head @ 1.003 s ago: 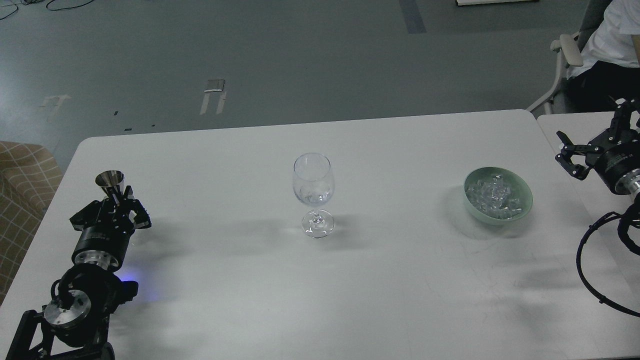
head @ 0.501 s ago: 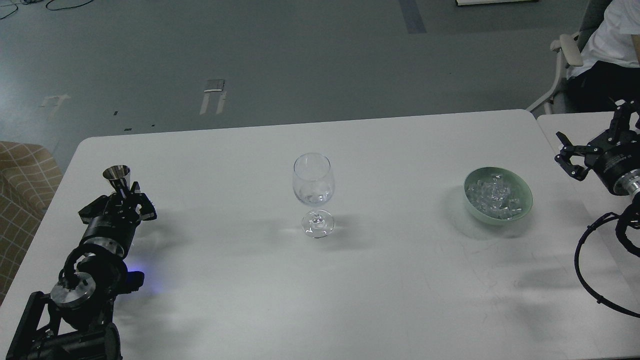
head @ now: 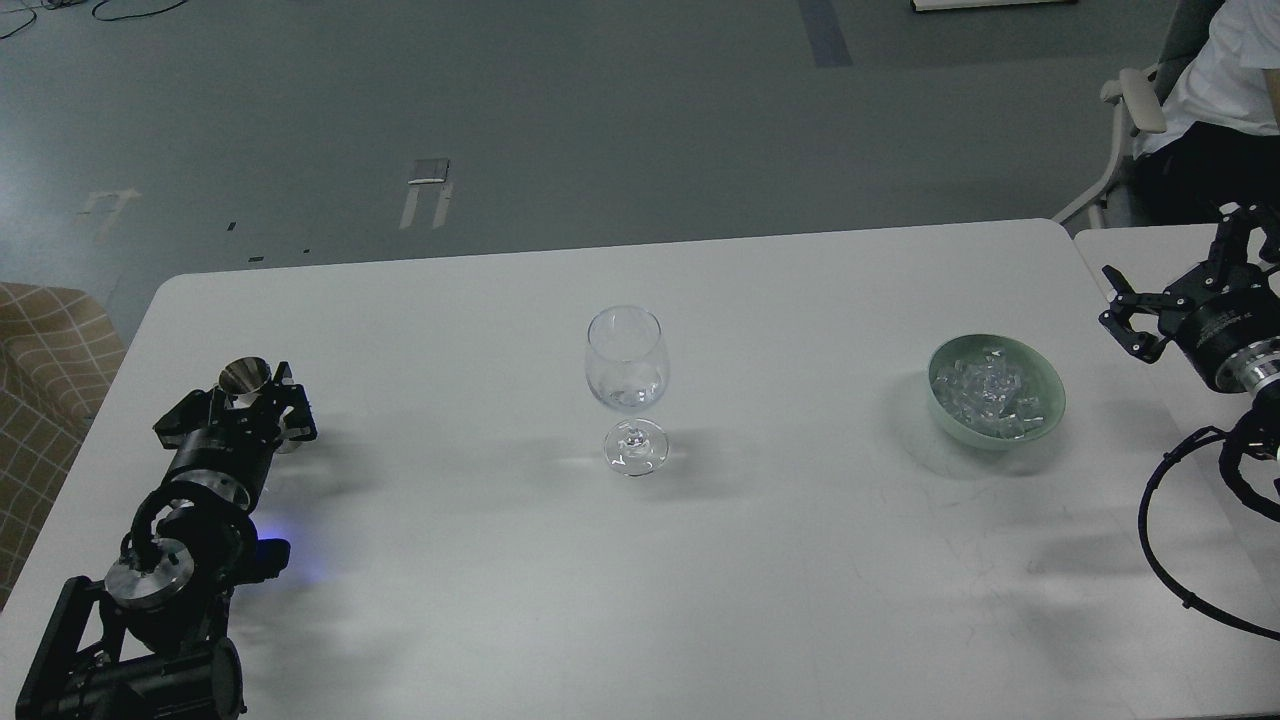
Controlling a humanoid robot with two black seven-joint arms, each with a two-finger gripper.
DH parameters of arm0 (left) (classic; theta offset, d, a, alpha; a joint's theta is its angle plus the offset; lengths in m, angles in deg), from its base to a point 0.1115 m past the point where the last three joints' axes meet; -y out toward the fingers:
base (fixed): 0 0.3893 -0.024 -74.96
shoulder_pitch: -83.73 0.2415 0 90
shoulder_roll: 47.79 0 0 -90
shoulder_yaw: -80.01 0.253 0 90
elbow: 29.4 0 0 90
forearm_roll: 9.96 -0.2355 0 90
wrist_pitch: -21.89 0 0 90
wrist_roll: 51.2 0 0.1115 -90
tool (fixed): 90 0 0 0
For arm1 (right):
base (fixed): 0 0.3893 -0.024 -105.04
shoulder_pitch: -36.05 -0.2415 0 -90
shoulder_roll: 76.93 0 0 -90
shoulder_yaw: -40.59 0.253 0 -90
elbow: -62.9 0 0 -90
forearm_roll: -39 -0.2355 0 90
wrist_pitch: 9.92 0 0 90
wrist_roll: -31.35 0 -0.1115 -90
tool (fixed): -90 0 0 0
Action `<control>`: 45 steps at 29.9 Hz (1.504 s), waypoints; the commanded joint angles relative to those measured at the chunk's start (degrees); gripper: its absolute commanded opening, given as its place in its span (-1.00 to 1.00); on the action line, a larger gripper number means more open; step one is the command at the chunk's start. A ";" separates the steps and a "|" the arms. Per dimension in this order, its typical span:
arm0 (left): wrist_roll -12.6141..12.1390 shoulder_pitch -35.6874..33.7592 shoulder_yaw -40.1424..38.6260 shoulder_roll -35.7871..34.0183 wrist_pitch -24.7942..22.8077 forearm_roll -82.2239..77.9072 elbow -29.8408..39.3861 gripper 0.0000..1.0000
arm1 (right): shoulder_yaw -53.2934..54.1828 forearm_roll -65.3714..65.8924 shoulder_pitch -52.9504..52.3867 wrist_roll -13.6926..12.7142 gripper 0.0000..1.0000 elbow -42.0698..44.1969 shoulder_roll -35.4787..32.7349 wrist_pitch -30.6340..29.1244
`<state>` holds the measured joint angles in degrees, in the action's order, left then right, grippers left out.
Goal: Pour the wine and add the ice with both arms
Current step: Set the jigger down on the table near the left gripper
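A clear wine glass (head: 626,370) stands upright at the table's middle, with a little clear content low in its bowl. I cannot tell whether that is liquid or ice. No stream of wine shows. A pale green bowl (head: 1040,375) at the right holds many ice chunks (head: 990,392). My left gripper (head: 256,408) is at the left side of the table. It is opening around the lower part of a small shiny metal cone cup (head: 244,374), close to the table. My right gripper (head: 1124,322) is open and empty, right of the bowl.
The white table (head: 640,560) has rounded far corners. A second table (head: 1130,250) abuts it at the right. A seated person and a chair (head: 1140,100) are at the far right. A checked sofa (head: 40,350) is at the left edge.
My left gripper has lowered the metal cup toward the table and drawn it slightly right. My right gripper has shifted slightly left. The glass and bowl have not moved.
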<state>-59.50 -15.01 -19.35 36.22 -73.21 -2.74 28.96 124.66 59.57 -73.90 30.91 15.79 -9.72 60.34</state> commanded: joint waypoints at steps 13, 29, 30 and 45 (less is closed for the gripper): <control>0.13 0.30 0.04 -0.25 0.61 -0.28 0.18 0.58 | 0.04 0.00 0.00 0.00 1.00 0.18 0.02 -0.03; 0.13 0.83 -0.39 -2.45 0.88 -0.37 7.37 0.76 | 0.04 -0.08 0.00 0.09 1.00 0.53 0.37 -0.11; 0.05 0.91 -0.40 -2.97 0.88 -0.37 7.99 0.76 | 0.13 -0.08 0.00 0.09 1.00 0.61 0.37 -0.11; -0.92 -4.35 6.96 -11.22 0.12 -3.16 22.86 0.95 | -0.65 0.79 0.53 0.09 1.00 -4.65 -5.41 -2.31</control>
<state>-60.35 -17.68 -17.38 27.02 -67.94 -3.84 52.02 124.45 59.63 -73.07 31.00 12.48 -12.65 57.97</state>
